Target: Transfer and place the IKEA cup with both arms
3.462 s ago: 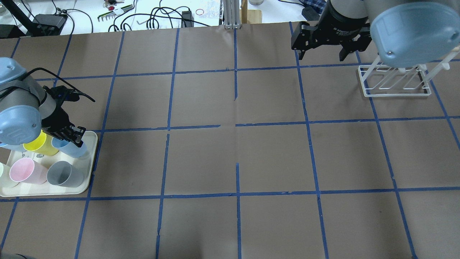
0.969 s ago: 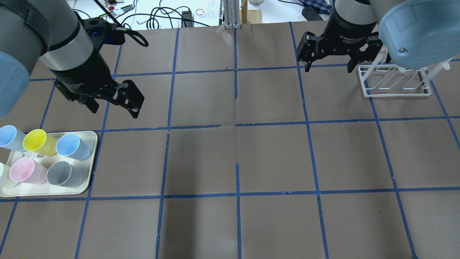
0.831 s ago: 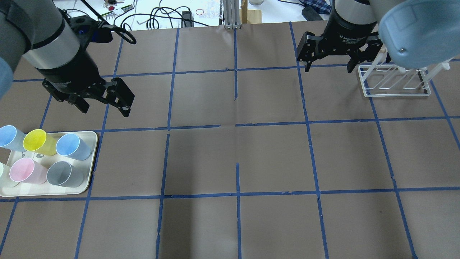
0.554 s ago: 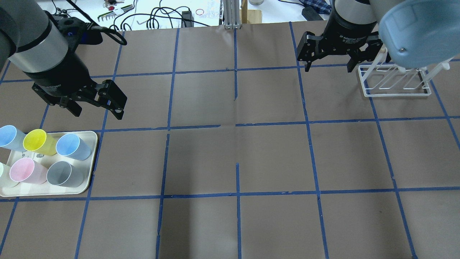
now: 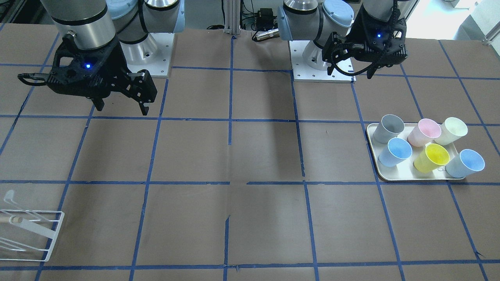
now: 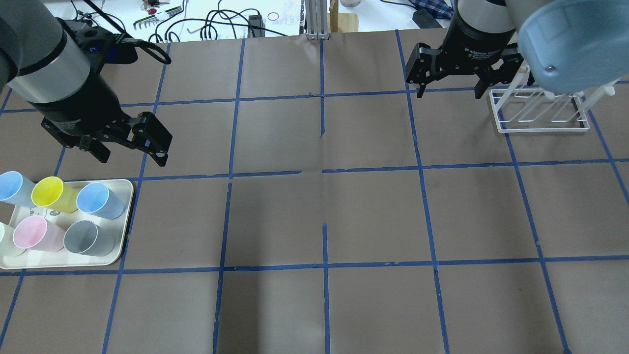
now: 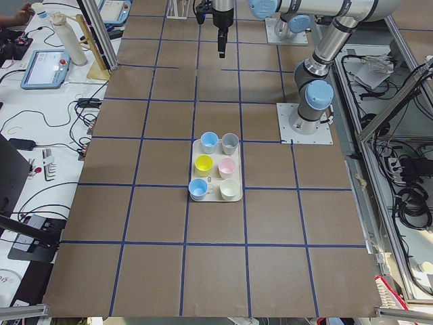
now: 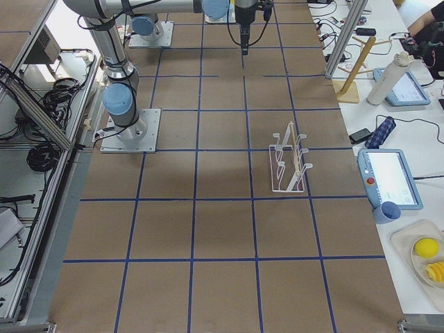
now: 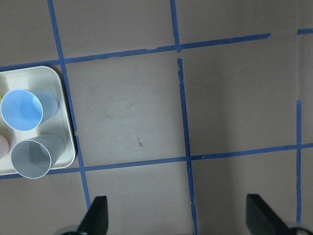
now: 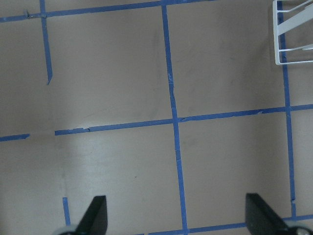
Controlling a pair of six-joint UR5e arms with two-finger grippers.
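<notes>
Two pale blue IKEA cups stand upright on a cream tray (image 6: 125, 216): one at the tray's inner corner (image 6: 100, 200), one at its far outer end (image 6: 12, 187). Both show in the front view (image 5: 395, 152) (image 5: 465, 163). My left gripper (image 6: 131, 156) hangs open and empty above the table, just beyond the tray. In the left wrist view the near blue cup (image 9: 27, 110) lies far left of the open fingers (image 9: 98, 215). My right gripper (image 6: 449, 93) is open and empty beside the white rack (image 6: 538, 115).
The tray also holds a yellow cup (image 6: 51, 193), a pink cup (image 6: 32, 233), a grey cup (image 6: 88, 237) and a cream cup (image 5: 451, 130). The brown table is gridded with blue tape. Cables and tools lie beyond its far edge.
My left gripper, earlier down at the inner blue cup, has risen empty; over the last second it slid left toward the tray. All cups stay on the tray. The right arm is still.
</notes>
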